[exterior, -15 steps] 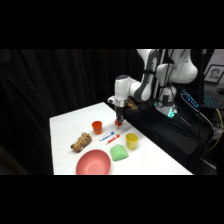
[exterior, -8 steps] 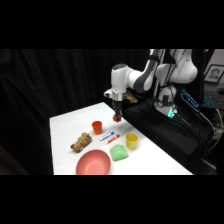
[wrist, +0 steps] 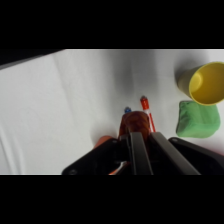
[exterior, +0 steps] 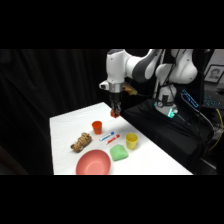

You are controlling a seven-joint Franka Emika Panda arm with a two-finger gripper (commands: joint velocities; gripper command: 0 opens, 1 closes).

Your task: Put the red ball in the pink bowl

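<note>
The red ball [wrist: 134, 120] sits pinched between my fingertips in the wrist view, and in the side view it shows as a red spot [exterior: 115, 114] at the gripper's tip. My gripper [exterior: 115, 111] hangs high above the table's far part, shut on the ball, above and behind the orange-red cup [exterior: 97, 127]. The pink bowl [exterior: 93, 163] rests near the table's front edge, well below and in front of the gripper. Its edge just shows at the right of the wrist view.
A red and a blue pen-like stick [exterior: 109, 137] lie under the gripper, also seen in the wrist view. A yellow cup [exterior: 131, 140], a green soft thing [exterior: 119, 152] and a brown toy [exterior: 81, 142] surround the bowl.
The gripper has risen well above the table and shifted slightly toward the front left, carrying the ball. The things on the table have not moved.
</note>
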